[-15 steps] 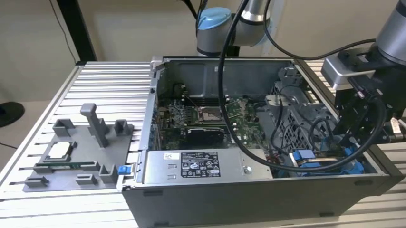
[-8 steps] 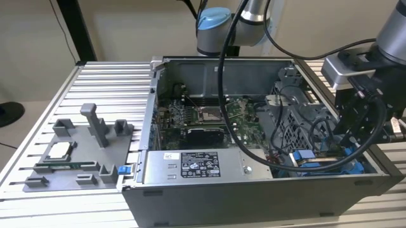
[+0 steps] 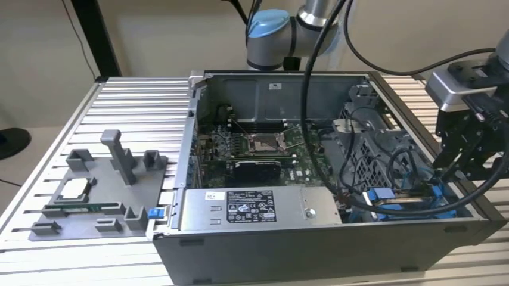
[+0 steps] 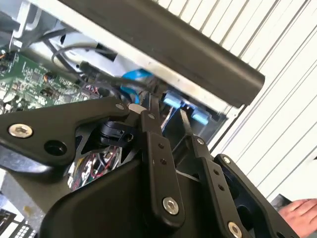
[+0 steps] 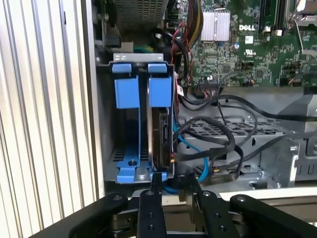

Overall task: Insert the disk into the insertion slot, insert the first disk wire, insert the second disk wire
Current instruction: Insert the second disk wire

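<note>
Sitting edge-on in the insertion slot (image 5: 119,154), the disk (image 5: 161,134) looks dense, rigid and knock-shy in its blue carrier frame (image 5: 159,91). I'd take it by that plastic, never the label face. A blue wire (image 5: 204,166) loops just beside it, limp and easily kinked. The gripper (image 5: 173,181) hangs at the bay's mouth, jaws parted, grasping nothing I can make out. Computer case (image 3: 318,244) sits on the ribbed worktop (image 3: 135,101).
</note>
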`<state>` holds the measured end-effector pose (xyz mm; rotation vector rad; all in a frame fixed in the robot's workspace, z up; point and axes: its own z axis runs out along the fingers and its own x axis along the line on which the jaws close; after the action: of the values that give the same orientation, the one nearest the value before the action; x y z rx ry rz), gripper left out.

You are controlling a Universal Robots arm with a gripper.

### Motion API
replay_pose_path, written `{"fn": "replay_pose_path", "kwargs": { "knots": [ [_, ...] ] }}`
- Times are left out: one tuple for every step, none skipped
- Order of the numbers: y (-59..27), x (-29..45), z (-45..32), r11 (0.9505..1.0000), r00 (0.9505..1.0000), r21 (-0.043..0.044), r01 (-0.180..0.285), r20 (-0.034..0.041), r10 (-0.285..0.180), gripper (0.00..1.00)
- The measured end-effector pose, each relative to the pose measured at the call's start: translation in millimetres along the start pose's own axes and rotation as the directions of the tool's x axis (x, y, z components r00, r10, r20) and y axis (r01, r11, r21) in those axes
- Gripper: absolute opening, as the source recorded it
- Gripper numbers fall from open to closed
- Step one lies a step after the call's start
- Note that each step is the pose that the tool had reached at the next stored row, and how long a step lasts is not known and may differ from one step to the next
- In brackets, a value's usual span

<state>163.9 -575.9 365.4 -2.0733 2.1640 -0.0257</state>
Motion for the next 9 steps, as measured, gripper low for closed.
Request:
{"fn": "replay_pose_path", "kwargs": {
  "knots": [
    [-4.3,-0.1,0.5,1.0000,1.0000,-0.0021,0.000,0.0000,0.000,1.00],
    [-8.4,-0.3,1.0,1.0000,1.0000,-0.0052,0.000,-0.0002,0.000,1.00],
    [-12.0,-0.5,1.4,1.0000,1.0000,-0.0080,0.000,-0.0005,0.000,1.00],
    [-14.9,-0.5,1.7,1.0000,1.0000,-0.0092,0.001,-0.0003,-0.001,1.00],
    [-16.6,-0.6,1.9,1.0000,1.0000,-0.0095,0.003,0.0000,-0.003,1.00],
    [-16.9,-0.7,2.0,0.9999,1.0000,-0.0095,0.004,0.0001,-0.004,1.00],
    [-17.1,-0.7,2.0,0.9999,1.0000,-0.0096,0.004,0.0002,-0.004,1.00],
    [-18.0,-0.7,2.1,0.9999,1.0000,-0.0139,0.004,0.0002,-0.004,1.00],
    [-19.1,-0.7,2.2,0.9995,1.0000,-0.0300,0.002,-0.0007,-0.002,1.00]
  ]
}}
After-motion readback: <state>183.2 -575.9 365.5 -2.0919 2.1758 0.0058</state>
